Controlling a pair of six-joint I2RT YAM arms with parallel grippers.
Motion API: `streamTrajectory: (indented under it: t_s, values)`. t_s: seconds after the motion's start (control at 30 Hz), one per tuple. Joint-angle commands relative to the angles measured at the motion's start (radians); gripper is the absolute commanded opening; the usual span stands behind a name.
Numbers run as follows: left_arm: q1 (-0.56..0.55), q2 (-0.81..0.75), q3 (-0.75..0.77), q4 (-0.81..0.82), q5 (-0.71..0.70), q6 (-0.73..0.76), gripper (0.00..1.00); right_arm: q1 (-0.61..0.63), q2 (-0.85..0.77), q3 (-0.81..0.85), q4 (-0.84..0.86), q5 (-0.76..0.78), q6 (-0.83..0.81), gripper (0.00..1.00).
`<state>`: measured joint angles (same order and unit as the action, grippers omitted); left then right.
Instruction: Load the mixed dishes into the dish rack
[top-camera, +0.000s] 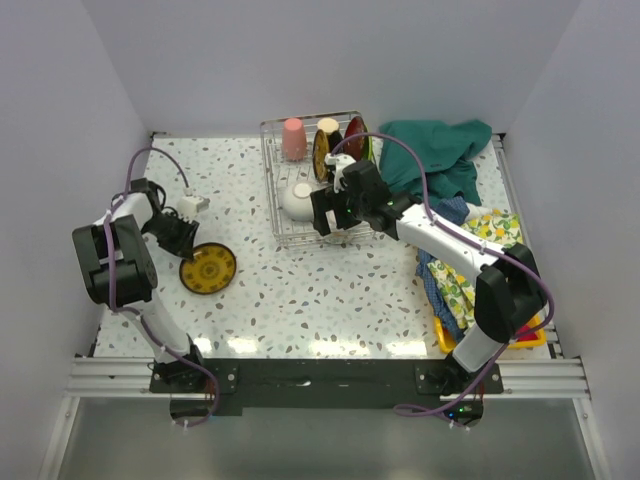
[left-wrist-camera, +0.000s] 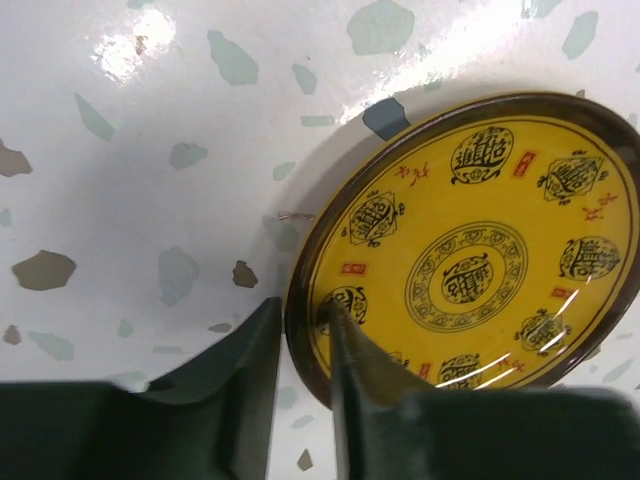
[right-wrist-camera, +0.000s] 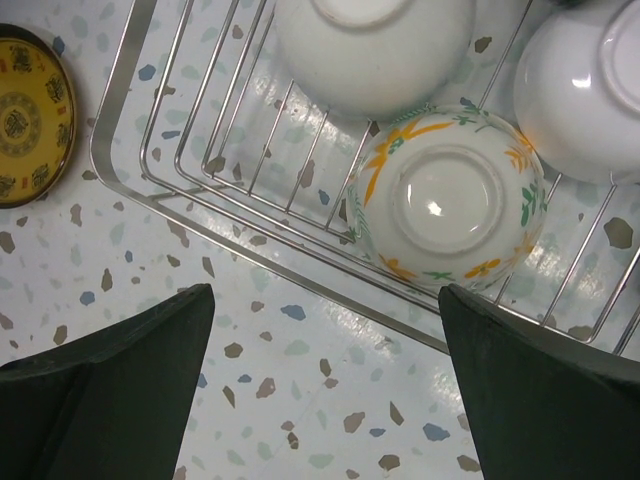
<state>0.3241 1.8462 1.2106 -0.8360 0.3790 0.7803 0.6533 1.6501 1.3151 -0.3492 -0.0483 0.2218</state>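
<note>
Top view, left arm: the left gripper (top-camera: 184, 243) is sitting at the far-left rim of the brown-gold plate (top-camera: 208, 268). The plate is lying on the table (top-camera: 300, 300), outside the dish rack (top-camera: 295, 235).
Top view, rack: a salmon-pink cup (top-camera: 293, 138) and plates on edge (top-camera: 327, 150) are standing at its far end, with a white bowl (top-camera: 298, 200) nearer. Its long axis is running away from the arm bases.
Top view, right arm: the right gripper (top-camera: 322, 213) is hanging over the rack's near end.
Left wrist view, grip: the fingers (left-wrist-camera: 250, 380) are standing narrow, one outside the plate's dark rim and one over its yellow face. I cannot tell whether they are pinching it.
Left wrist view, plate: it is spreading away ahead and to the right of the fingers, with only its edge between them.
Right wrist view, jaws: they are spread wide and holding nothing, above the rack's near rail. An upturned floral bowl (right-wrist-camera: 450, 195) is lying just inside.
Relation that counts: the plate is lying well left of the rack, so I judge the carry runs rightward and away from the bases. It is round, so only its tilt matters — it would need standing on edge. The left arm is the nearer one by far.
</note>
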Motion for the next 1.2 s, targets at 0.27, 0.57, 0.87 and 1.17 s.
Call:
streamTrajectory:
  t_s: [0.27, 0.57, 0.87, 1.17]
  values:
    - [0.000, -0.117, -0.016, -0.095, 0.202, 0.095, 0.00, -0.001, 0.002, 0.032, 0.111, -0.514, -0.193, 0.97]
    - [-0.011, -0.263, 0.076, -0.360, 0.474, 0.270, 0.00, 0.035, 0.091, 0.125, 0.151, -0.682, -0.141, 0.88]
    - [-0.057, -0.341, 0.119, -0.434, 0.600, 0.254, 0.00, 0.085, 0.184, 0.205, 0.243, -0.713, -0.013, 0.89]
    - [-0.111, -0.352, 0.148, -0.440, 0.695, 0.192, 0.00, 0.132, 0.246, 0.263, 0.248, -0.667, 0.028, 0.88]
